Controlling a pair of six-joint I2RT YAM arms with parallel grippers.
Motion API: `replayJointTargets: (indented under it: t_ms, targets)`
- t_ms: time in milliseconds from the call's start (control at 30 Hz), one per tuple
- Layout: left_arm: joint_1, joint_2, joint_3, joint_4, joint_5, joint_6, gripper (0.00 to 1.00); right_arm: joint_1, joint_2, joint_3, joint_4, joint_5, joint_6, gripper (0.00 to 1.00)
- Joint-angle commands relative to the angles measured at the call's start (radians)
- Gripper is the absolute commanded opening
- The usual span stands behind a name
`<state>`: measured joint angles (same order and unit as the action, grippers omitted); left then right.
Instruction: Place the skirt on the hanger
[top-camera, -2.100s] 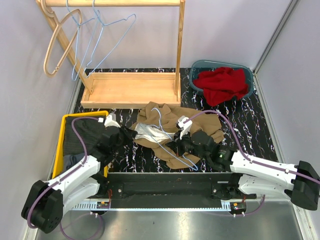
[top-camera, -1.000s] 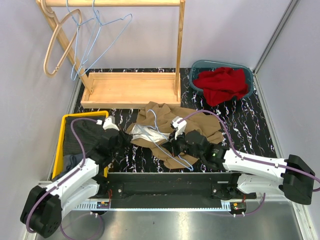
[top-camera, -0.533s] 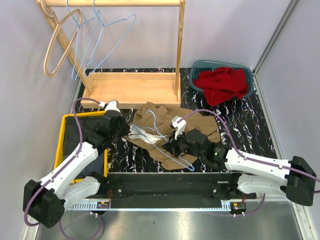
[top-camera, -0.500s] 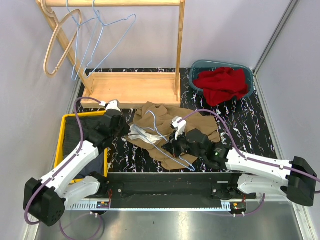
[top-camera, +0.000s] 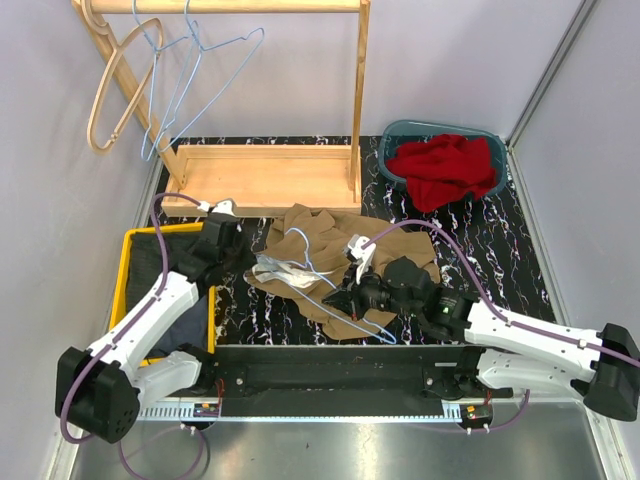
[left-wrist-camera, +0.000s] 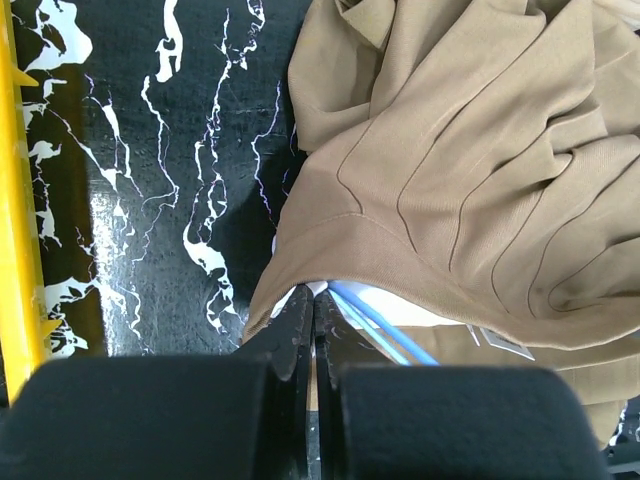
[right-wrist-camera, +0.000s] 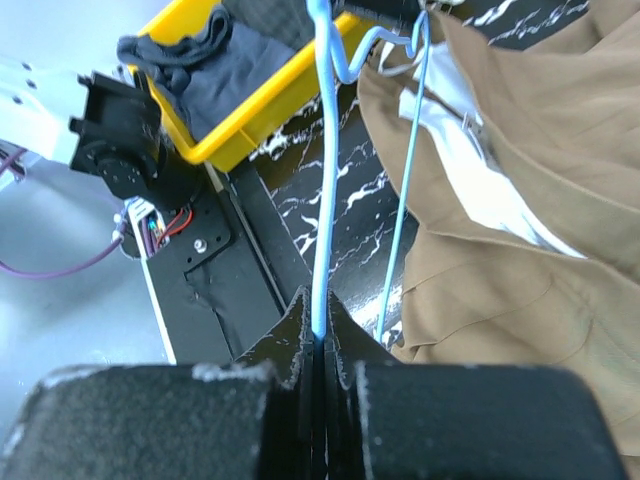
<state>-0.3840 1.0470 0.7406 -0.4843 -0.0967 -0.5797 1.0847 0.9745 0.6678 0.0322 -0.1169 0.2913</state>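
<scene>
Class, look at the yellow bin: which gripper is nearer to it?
Left. The left gripper is just beside the yellow bin, shut on the skirt at its edge. The right gripper is farther off, across the skirt, shut on the blue hanger.

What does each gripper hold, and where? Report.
Right gripper: blue hanger, pinched on one straight wire arm. Left gripper: tan skirt, apparently by its edge.
</scene>
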Motion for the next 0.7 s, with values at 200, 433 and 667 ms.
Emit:
replayJointTargets:
  t_ms: [200,433,667]
  targets:
    - [0.054,-0.053,0.019,0.023,0.055,0.001,0.0,0.011,0.009,0.016,0.044,-0.029,-0.014,0.0]
    - [0.06,-0.062,0.016,0.024,0.078,0.003,0.0,0.011,0.007,-0.008,0.096,-0.041,-0.023,0.0]
    - [0.066,-0.07,0.009,0.021,0.091,-0.006,0.0,0.011,0.059,-0.037,0.21,-0.076,-0.024,0.0]
